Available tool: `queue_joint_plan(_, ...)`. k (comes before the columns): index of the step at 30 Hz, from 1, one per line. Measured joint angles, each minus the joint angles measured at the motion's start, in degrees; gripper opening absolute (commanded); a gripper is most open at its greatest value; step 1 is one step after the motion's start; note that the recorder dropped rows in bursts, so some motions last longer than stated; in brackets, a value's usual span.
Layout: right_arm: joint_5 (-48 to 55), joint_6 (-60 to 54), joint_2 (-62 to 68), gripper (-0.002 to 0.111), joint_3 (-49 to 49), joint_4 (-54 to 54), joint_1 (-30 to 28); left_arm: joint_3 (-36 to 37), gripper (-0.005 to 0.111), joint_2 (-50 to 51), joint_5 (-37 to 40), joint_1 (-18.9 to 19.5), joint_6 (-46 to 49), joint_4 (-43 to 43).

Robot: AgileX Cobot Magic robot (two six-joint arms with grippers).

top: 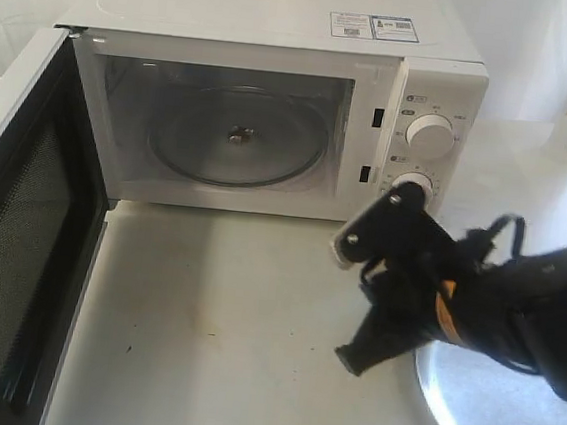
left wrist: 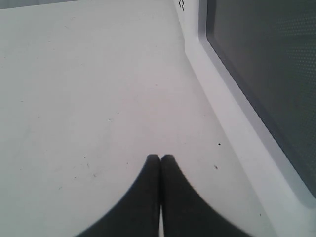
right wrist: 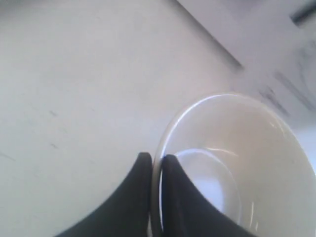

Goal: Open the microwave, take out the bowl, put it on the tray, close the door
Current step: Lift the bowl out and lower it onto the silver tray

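Now, right end effector [right wrist: 155, 163]: narrow, pinched onto the rim of the bowl [right wrist: 247, 158]; one dark finger sits outside the wall, the other inside.
Bowl: cream-white, held by its rim at the tips of the right end effector, above the pale worktop [top: 232, 328]. In the exterior view the arm hides it.
Left end effector [left wrist: 160, 158]: fingers pressed together, tips touching, nothing between them; it hangs over bare worktop.
Door [top: 19, 247]: swung wide open; its dark window panel runs close alongside the left end effector, not touching.
Microwave [top: 281, 31]: stands beyond the right end effector, which sits in front of the control panel and overlaps the lower knob [top: 414, 185] in the exterior view. The glass turntable [top: 238, 138] shows in the open cavity.
Tray [top: 505, 415]: shiny silver, lying on the worktop under the right arm, back toward the wrist from the end effector; only part of the rim and surface is visible.
Bowl versus tray: cannot tell whether the bowl is over the tray.
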Motion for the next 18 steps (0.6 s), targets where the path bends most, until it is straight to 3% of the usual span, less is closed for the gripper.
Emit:
queue_joint_plan(6, 19.12, 5.92, -0.22, 0.000, 7.10, 0.46, 0.00, 0.00, 0.000, 0.00, 0.00, 0.00, 0.00, 0.00)
queue_joint_plan(18, 29.66, 12.67, -0.33, 0.000, 8.36, 0.68, 0.00, 0.00, 0.000, 0.00, 0.00, 0.00, 0.00, 0.00)
